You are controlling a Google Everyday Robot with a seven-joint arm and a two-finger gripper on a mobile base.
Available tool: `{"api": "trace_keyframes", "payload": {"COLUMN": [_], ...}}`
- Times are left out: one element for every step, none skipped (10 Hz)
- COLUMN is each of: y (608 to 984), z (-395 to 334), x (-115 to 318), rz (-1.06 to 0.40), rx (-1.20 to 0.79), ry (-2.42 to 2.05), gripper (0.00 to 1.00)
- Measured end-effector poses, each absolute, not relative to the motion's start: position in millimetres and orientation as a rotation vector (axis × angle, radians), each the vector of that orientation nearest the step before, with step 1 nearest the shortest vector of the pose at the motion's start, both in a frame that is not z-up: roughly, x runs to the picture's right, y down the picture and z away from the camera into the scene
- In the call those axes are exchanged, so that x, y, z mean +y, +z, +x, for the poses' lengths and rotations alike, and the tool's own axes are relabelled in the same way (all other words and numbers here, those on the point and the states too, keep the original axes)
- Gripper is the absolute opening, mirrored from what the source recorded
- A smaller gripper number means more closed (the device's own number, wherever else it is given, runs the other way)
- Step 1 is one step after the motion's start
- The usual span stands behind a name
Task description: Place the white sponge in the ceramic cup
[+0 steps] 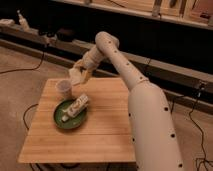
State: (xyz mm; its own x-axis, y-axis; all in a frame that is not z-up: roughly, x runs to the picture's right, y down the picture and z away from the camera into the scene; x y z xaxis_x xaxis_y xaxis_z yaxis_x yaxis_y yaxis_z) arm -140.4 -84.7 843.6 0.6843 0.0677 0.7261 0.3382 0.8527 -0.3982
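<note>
Gripper (78, 75) hangs above the far corner of the wooden table (100, 127), fingers pinched on the white sponge (74, 76). The sponge is off the table, held at the fingertips. The ceramic cup (64, 88) stands upright just below the claw, slightly toward the picture's left edge; can't tell whether sponge and cup rim touch. The green dish (75, 123) sits further below the claw, nearer the camera, with a white patterned object (78, 106) lying in it. The arm (117, 60) rises up and right from the claw.

One table (105, 132), one ceramic cup (64, 88), one green dish (58, 120), one white patterned object (78, 105); one gripper (78, 74) above the table's back-left corner, clamped on apparently one white sponge (74, 77).
</note>
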Motion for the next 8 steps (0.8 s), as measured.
{"api": "trace_keyframes", "payload": {"y": [847,851,853,852,851,849,847,845], "z": [-147,-160,-169,-178,-186,-193,-198,-201], "x": [-86,-89,-91,-92,-91,-89,-86,-84], "rz": [-0.547,-0.549,-0.548,-0.549,-0.553,-0.558,-0.566,-0.572], "rx": [-0.799,-0.793,-0.795,-0.806,-0.819,-0.832,-0.840,-0.843], "ry": [-0.142,-0.117,-0.095,-0.084,-0.078,-0.078,-0.083,-0.088], "gripper": [0.00,0.00,0.00,0.00,0.03,0.11,0.22,0.32]}}
